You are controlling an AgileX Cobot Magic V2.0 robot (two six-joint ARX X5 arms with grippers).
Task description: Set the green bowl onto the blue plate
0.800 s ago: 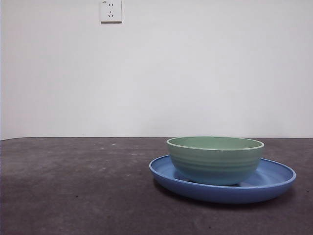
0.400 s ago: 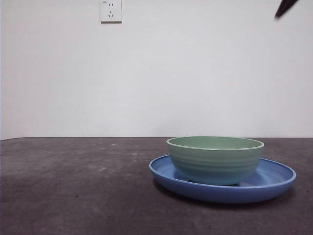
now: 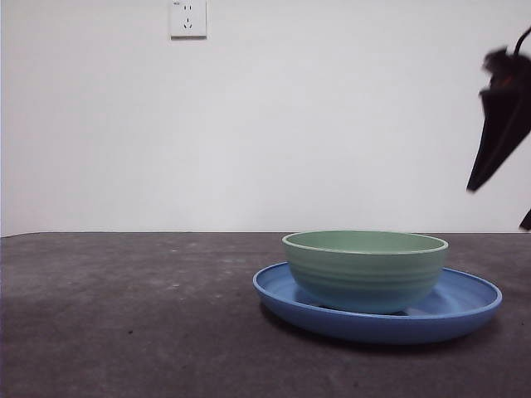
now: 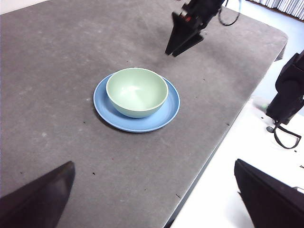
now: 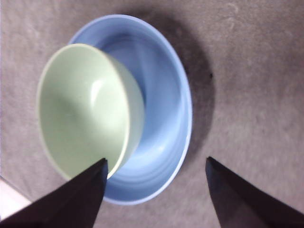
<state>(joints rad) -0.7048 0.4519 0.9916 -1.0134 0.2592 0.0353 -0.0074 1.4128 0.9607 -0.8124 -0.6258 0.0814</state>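
Note:
The green bowl (image 3: 365, 269) stands upright in the blue plate (image 3: 469, 305) on the right half of the table. My right gripper (image 3: 498, 207) hangs open and empty at the right edge of the front view, above the plate's rim. In the right wrist view it (image 5: 156, 160) looks down at a slant on the bowl (image 5: 80, 109) and the plate (image 5: 164, 104). My left gripper (image 4: 154, 164) is open and empty, high above the table, far from the bowl (image 4: 137, 91), the plate (image 4: 171, 108) and the right gripper (image 4: 172, 53).
The dark grey table (image 3: 124, 315) stretches left of the plate. Its edge (image 4: 228, 128) runs near the plate in the left wrist view, with a black device (image 4: 289, 90) beyond it. A wall socket (image 3: 188, 18) sits high on the white wall.
A black gripper has come down from the top right corner of the front view to just above the plate's right side. The bowl and plate have not moved.

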